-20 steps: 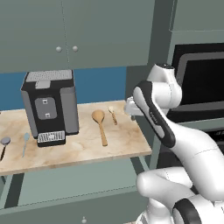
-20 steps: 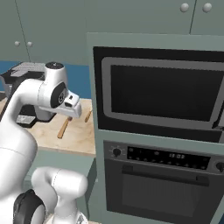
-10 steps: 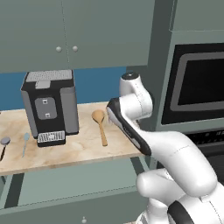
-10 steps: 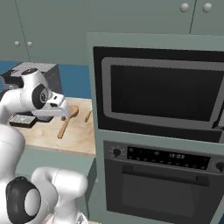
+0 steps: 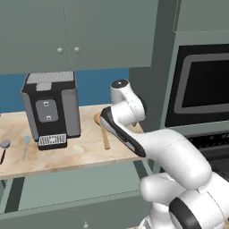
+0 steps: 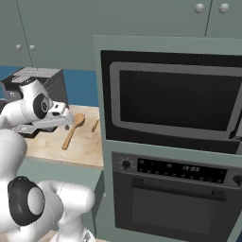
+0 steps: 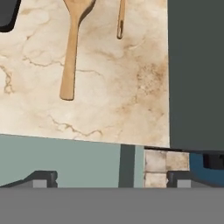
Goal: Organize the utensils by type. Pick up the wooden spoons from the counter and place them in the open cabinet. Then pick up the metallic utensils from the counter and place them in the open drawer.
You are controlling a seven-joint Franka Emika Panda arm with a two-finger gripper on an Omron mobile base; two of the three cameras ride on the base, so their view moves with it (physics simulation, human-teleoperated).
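Note:
The large wooden spoon (image 5: 103, 133) lies on the beige counter (image 5: 76, 154) to the right of the coffee machine; its long handle (image 7: 70, 57) runs down the hand view. Beside it lies the small wooden spoon (image 6: 96, 125), whose handle end (image 7: 120, 19) shows at the hand view's top. Two metallic utensils rest at the counter's far left: a round-headed one (image 5: 4, 145) and a pale blue-grey spoon (image 5: 25, 146). My gripper (image 7: 111, 178) is open and holds nothing. It hangs over the counter's front right edge, short of the spoon handles, and also shows from the right (image 6: 67, 125). The open drawer is in view below the counter's front edge; the open cabinet is out of view.
A black and grey coffee machine (image 5: 49, 107) stands on the counter left of the spoons. A tall oven column (image 6: 170, 132) with a microwave and an oven walls off the counter's right end. Closed wall cabinets (image 5: 67, 36) hang above. Base cabinet fronts (image 7: 57, 157) run below the counter edge.
My arm has swung left from the oven column to the counter's right end, and the hand now points down at the wooden spoons. The gripper has stayed open.

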